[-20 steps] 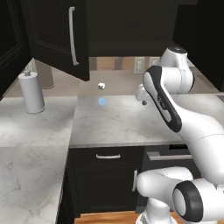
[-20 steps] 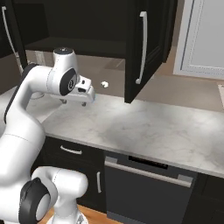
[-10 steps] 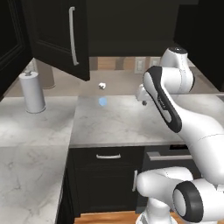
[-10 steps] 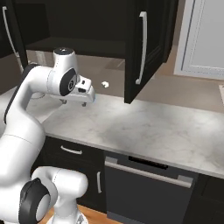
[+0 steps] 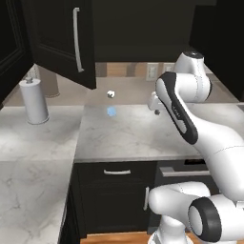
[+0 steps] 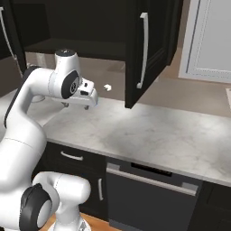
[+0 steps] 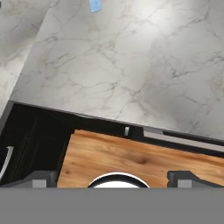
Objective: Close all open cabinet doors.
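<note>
No readable text, labels, brands or nos. anywhere — cabinets, counter all plain, robot arm has just a faint, unreadable logo.

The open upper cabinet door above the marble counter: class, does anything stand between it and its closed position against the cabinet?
Nothing visible does. The open cabinet door hangs above the counter, and the space it would swing through looks free. The gripper is lower, beside that path, and the paper towel roll stands on the counter off to the side.
</note>
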Controlling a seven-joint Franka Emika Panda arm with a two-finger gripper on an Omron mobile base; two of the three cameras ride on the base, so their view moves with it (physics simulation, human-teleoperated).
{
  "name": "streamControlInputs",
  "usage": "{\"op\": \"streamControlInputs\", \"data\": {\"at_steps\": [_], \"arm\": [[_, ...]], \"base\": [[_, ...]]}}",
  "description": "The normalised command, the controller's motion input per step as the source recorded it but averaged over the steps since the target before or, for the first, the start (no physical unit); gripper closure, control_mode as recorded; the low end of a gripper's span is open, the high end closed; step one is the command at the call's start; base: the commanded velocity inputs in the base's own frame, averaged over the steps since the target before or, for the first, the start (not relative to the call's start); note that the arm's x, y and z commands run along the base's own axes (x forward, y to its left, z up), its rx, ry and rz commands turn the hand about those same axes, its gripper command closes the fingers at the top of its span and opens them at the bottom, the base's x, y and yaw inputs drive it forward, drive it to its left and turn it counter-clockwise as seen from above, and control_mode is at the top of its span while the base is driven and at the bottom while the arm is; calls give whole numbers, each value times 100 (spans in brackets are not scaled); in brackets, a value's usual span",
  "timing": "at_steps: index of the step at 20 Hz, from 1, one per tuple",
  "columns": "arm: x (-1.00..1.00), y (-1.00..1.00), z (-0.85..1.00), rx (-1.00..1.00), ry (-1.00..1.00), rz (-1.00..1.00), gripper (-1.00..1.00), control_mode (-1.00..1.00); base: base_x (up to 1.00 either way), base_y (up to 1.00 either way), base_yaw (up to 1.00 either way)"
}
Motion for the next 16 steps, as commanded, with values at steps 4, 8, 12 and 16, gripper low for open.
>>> {"op": "streamControlInputs", "data": {"at_steps": [4,8,12,16], "arm": [[0,0,0,0,0,0,-100,100],[0,0,0,0,0,0,-100,100],[0,0,0,0,0,0,-100,100],[0,0,0,0,0,0,-100,100]], "base": [[7,-35,0],[8,-37,0],[22,-14,0],[41,-3,2]]}}
